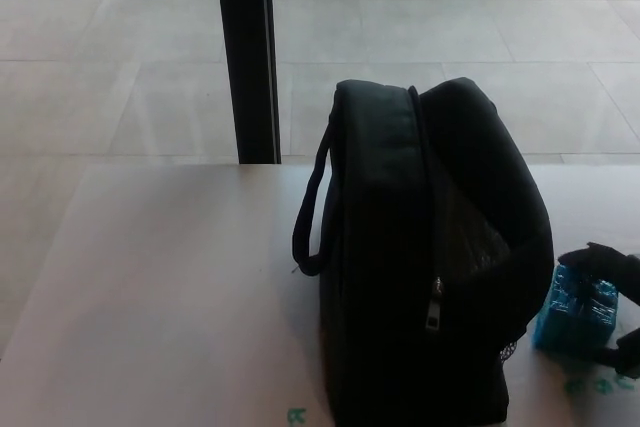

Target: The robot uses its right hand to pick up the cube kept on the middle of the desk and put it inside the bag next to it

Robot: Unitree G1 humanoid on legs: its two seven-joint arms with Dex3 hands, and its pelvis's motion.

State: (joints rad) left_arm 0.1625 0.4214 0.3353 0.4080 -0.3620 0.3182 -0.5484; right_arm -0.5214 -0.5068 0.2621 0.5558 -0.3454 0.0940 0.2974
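At the right edge of the head view, the right hand (608, 297) reaches in over the blue cube (574, 312), which sits on the pale desk (170, 297) just beside the right side of the black bag (430, 257). Dark fingers (592, 255) curl across the cube's top and another dark part shows below its right corner, so the hand looks wrapped around the block from above and from the side; whether it grips firmly or only rests against it I cannot tell, since most of the hand is cut off by the frame. The left hand is not in sight

The step in hand, as I judge it, is securing the grasp. To do it well, the fingers and thumb should press on opposite faces of the cube, centred, before any lift, so it does not twist out. The cube lies very close to the bag's wall, so the lift ought to go straight up first, clear of the fabric, rather than sideways into it

The bag stands upright with its zipper (436, 304) running over the top and a flap that seems partly open toward the right; the opening itself is dark and hard to read. Carrying the cube high over that rim and lowering it inside before letting go would avoid snagging on the soft edge
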